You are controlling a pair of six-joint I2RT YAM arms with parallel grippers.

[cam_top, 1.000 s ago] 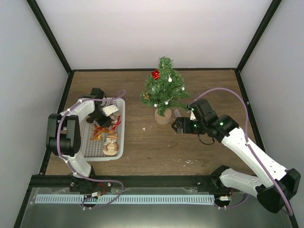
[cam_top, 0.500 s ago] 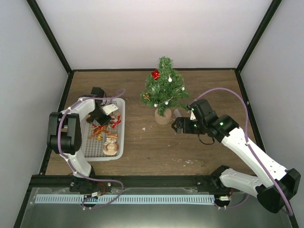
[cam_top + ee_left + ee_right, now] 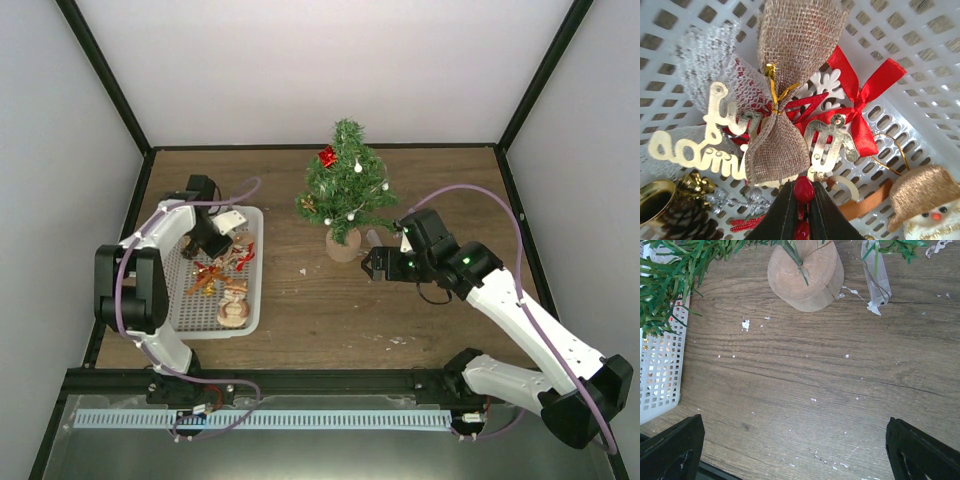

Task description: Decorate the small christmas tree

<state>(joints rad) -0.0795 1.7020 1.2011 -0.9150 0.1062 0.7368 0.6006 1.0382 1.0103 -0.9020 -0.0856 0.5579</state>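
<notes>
The small christmas tree (image 3: 345,190) stands at the back centre on its round wooden base (image 3: 806,275), with a red gift box (image 3: 327,157) and white beads hanging on it. My left gripper (image 3: 804,192) is down in the white basket (image 3: 255,300), shut on a red berry sprig (image 3: 804,189). The sprig leads into a burlap bow (image 3: 782,100) lying with gold script letters (image 3: 685,150) and a red ribbon (image 3: 867,100). My right gripper (image 3: 795,450) hovers open over bare wood just right of the tree base, holding nothing.
A snowman ornament (image 3: 925,200) and a pinecone with a gold bell (image 3: 685,215) also lie in the basket (image 3: 920,30). A clear plastic scrap (image 3: 875,280) lies beside the tree base. The basket's corner (image 3: 660,370) is left of my right gripper. Black frame posts and white walls enclose the table.
My left jaws have closed onto the red berry sprig, and the left wrist has shifted slightly toward the back of the basket. The right arm has not moved.
</notes>
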